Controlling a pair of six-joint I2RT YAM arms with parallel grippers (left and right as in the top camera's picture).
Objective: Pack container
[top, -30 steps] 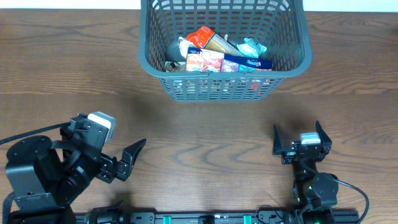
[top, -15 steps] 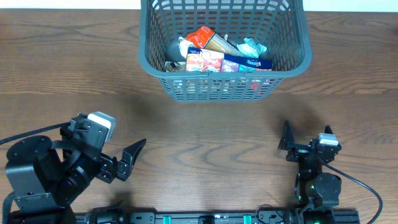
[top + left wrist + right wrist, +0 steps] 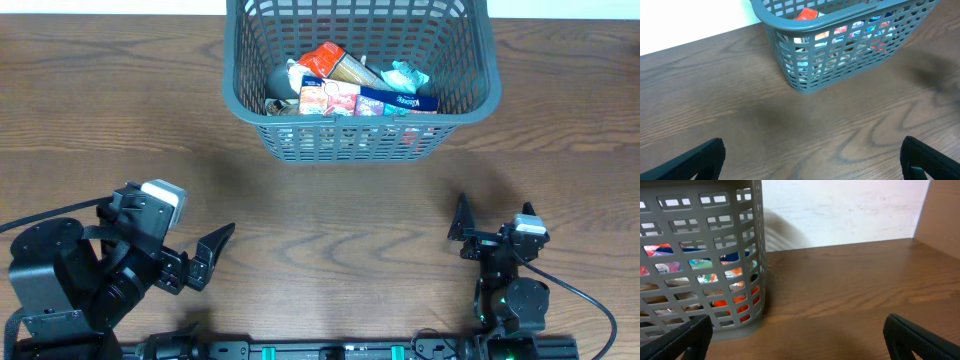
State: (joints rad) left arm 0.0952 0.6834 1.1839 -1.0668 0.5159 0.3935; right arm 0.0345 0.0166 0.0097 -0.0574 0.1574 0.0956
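The grey-blue mesh container (image 3: 350, 140) stands at the back centre of the wooden table. It holds several snack packages, among them a red-orange packet (image 3: 322, 58), a pink box (image 3: 328, 98) and a blue packet (image 3: 400, 101). My left gripper (image 3: 212, 255) is open and empty near the front left, far from the container. My right gripper (image 3: 492, 225) is open and empty near the front right. The left wrist view shows the container (image 3: 840, 55) ahead between spread fingers (image 3: 812, 150). The right wrist view shows its wall (image 3: 700, 255) at the left, with the fingers (image 3: 797, 325) spread.
Bare wooden tabletop (image 3: 330, 220) lies between both grippers and the container. A white wall (image 3: 840, 210) runs behind the table's back edge. No loose packages show on the table.
My right gripper has shifted slightly right and turned, then stopped. My left arm and the container have not moved.
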